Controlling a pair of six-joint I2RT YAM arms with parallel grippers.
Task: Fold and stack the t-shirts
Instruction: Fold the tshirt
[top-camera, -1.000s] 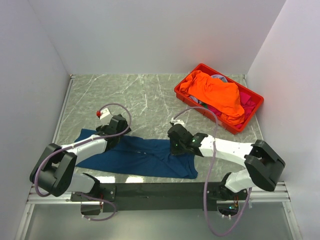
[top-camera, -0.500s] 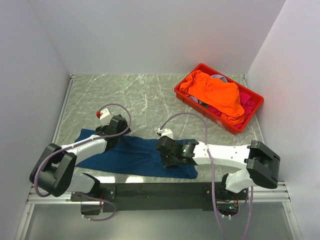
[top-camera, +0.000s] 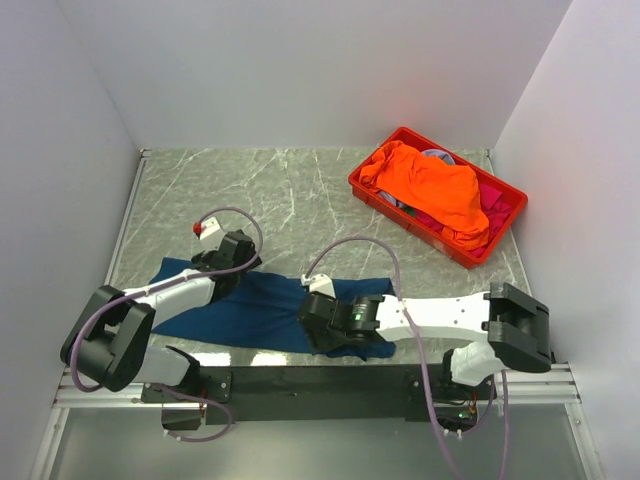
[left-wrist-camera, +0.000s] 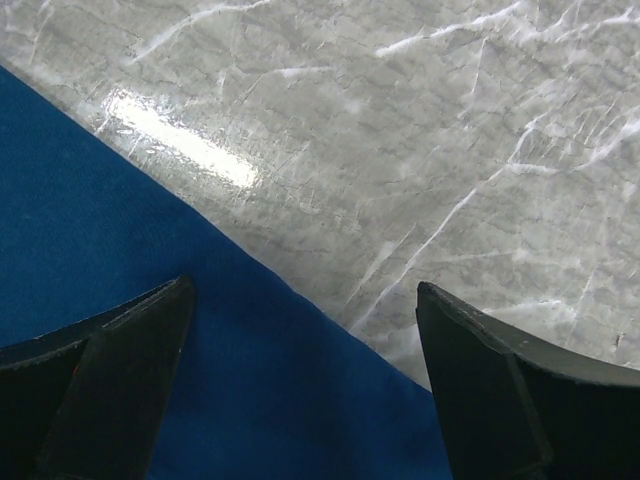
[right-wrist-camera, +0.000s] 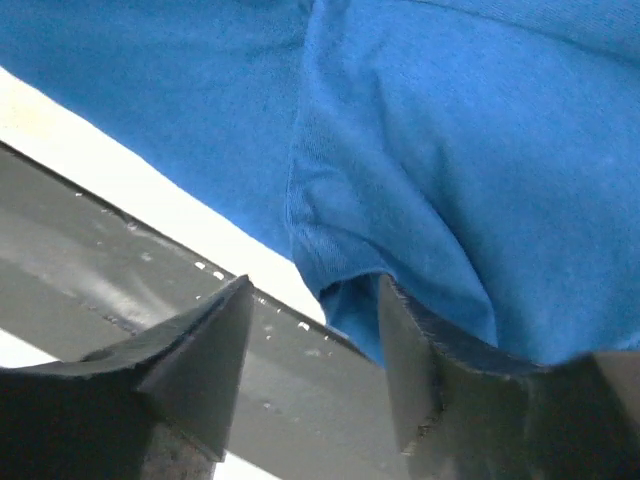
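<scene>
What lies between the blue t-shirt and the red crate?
Bare marble tabletop; only the right arm's cable arches over it, near the blue t-shirt. The top view shows this.

We find one shirt (top-camera: 260, 310) lying on the near side of the table (top-camera: 280, 190), between the two arms. The left gripper (left-wrist-camera: 305, 290) hangs over its far left edge, the right gripper (right-wrist-camera: 312, 285) over its near edge. Behind, far right, a crate (top-camera: 365, 190) holds a heap (top-camera: 430, 185) of more shirts.
</scene>
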